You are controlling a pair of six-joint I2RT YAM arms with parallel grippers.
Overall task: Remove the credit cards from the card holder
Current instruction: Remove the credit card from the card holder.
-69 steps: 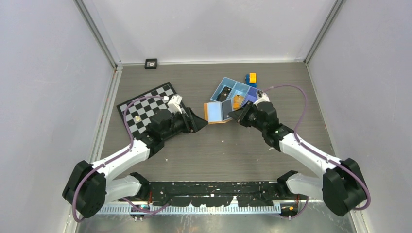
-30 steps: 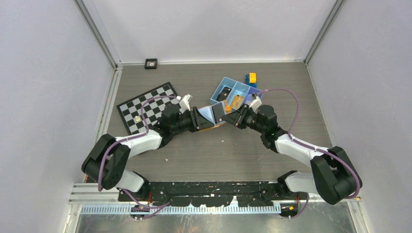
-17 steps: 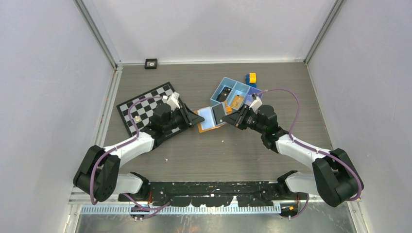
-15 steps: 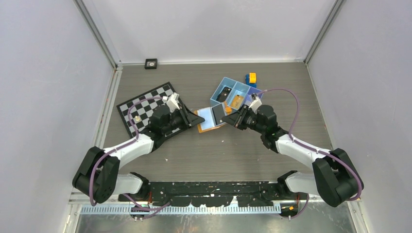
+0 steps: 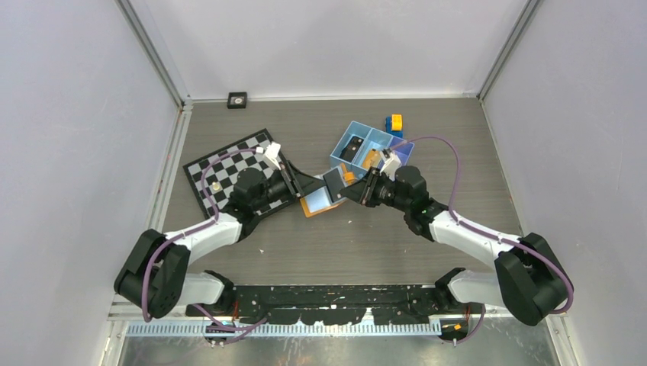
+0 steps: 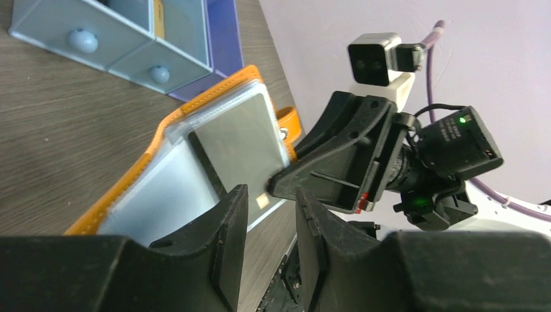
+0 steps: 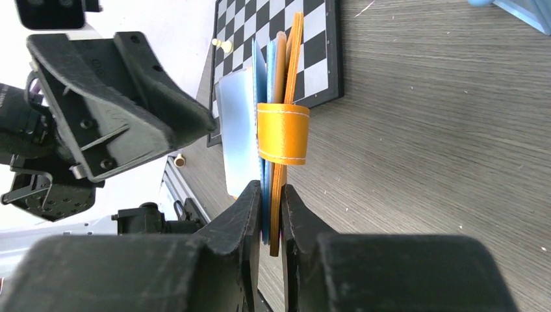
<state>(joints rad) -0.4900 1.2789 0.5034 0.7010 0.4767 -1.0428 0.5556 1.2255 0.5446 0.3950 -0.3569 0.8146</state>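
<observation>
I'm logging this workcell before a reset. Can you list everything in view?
card holder: one, orange with clear sleeves, open, mid-table between the grippers
card: at least one, grey, in a sleeve of the card holder
tray: one, blue, three compartments, behind the card holder
block: one, yellow and blue, behind the tray
chessboard: one, black and white, left side, partly under the left arm
chess pieces: two, pale, one on the chessboard and one on the table beside it
square object: one, black, by the back wall
table: one, grey wood grain
left gripper: open, at the card's edge
right gripper: shut on the card holder
</observation>
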